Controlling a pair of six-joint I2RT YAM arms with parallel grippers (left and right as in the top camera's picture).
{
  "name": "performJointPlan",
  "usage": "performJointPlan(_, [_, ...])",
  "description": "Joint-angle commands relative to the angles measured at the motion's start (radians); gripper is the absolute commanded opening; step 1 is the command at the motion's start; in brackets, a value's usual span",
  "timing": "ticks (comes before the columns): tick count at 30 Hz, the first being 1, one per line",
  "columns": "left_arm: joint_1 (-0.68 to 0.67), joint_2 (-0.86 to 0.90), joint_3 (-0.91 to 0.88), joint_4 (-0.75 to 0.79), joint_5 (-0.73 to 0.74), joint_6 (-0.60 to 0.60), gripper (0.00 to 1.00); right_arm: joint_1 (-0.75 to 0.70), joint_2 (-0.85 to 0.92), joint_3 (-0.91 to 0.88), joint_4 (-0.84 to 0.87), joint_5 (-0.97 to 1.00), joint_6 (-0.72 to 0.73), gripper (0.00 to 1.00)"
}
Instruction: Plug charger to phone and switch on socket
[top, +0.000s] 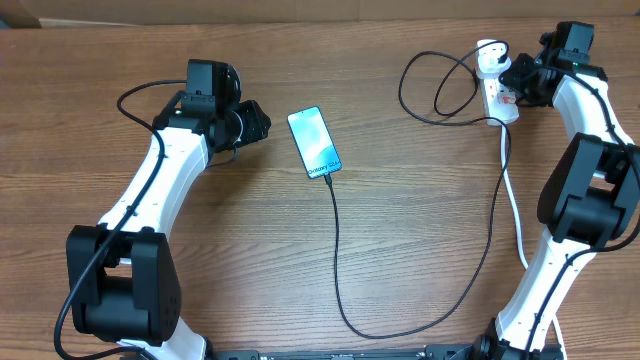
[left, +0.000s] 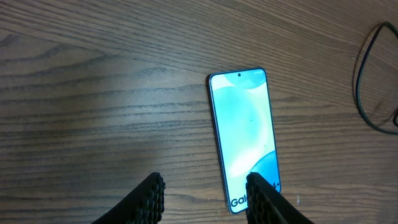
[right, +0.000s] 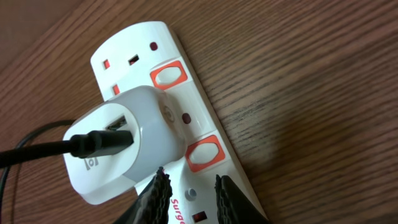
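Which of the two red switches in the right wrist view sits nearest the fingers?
The lower switch, beside the white adapter and its bottom corner, just ahead of the fingers; the other switch sits farther up the socket, toward its end.

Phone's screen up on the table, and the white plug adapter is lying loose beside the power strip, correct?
Not quite: the phone is screen up, but the white plug adapter sits plugged into the power strip, not loose beside it. The right wrist view shows this.
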Motion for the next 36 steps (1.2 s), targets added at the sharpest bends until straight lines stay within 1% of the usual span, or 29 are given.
performJointPlan(1, [-0.009,-0.011,-0.002,0.0,-0.009,0.018,0.4,-0.002,0.016,0.025,0.004,0.007,-0.001,0.19])
performJointPlan(3, [-0.009,-0.011,-0.002,0.0,-0.009,0.018,0.4,-0.002,0.016,0.025,0.003,0.007,-0.009,0.16])
performJointPlan(5, [-0.009,-0.011,-0.002,0.0,-0.009,0.018,0.4,-0.002,0.016,0.025,0.003,0.007,-0.016,0.16])
performJointPlan(8, [-0.009,-0.011,-0.002,0.001,-0.009,0.018,0.41,-0.002,0.016,0.025,0.0,-0.002,-0.048,0.2])
performJointPlan(10, [-0.009,-0.011,-0.002,0.0,-0.009,0.018,0.41,-0.002,0.016,0.025,-0.008,-0.018,-0.087,0.27])
performJointPlan(12, [-0.009,-0.011,-0.002,0.001,-0.009,0.018,0.42,-0.002,0.016,0.025,-0.02,-0.039,-0.147,0.38])
performJointPlan(14, [-0.009,-0.011,-0.002,0.001,-0.009,0.018,0.43,-0.002,0.016,0.025,-0.031,-0.039,-0.177,0.49])
performJointPlan(20, [-0.009,-0.011,-0.002,0.001,-0.009,0.018,0.43,0.0,0.016,0.025,-0.049,-0.093,-0.28,0.5])
performJointPlan(26, [-0.009,-0.011,-0.002,0.001,-0.009,0.018,0.44,0.007,0.016,0.025,-0.026,-0.092,-0.372,0.49])
performJointPlan(33, [-0.009,-0.011,-0.002,0.001,-0.009,0.018,0.44,0.007,0.016,0.025,-0.01,-0.101,-0.375,0.49])
performJointPlan(36, [-0.009,-0.011,-0.002,0.001,-0.009,0.017,0.44,0.01,0.016,0.025,-0.003,-0.153,-0.375,0.49])
